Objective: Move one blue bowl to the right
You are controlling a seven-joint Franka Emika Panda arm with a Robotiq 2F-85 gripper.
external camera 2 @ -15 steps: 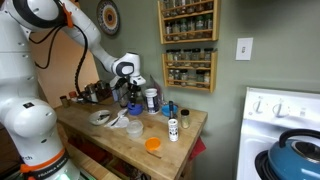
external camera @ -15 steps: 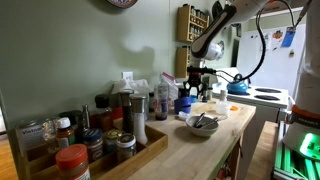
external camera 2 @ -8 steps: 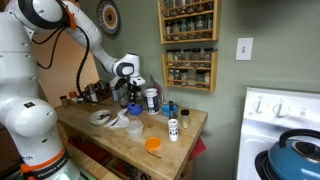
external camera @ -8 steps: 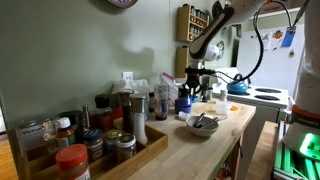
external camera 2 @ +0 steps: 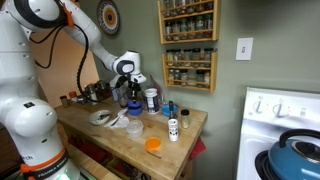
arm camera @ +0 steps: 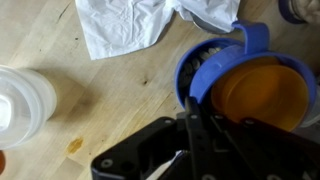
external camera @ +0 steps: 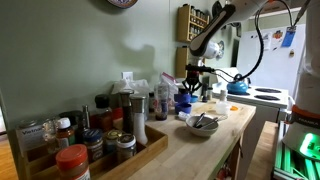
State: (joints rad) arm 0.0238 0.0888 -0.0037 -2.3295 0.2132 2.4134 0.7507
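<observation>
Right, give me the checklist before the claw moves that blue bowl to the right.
1. Claw at the blue bowl rim: ok.
2. Claw shut on the rim: ok.
3. Bowl empty: not ok, an orange piece sits in it.
4. White cloth apart from the bowl: ok.
5. White container well away from the bowl: ok.

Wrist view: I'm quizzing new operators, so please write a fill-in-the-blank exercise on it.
The round dish at the right edge is ___. The bowl by the gripper is ___. The crumpled cloth is ___. The counter is made of ___.
Missing: orange; blue; white; wood.
</observation>
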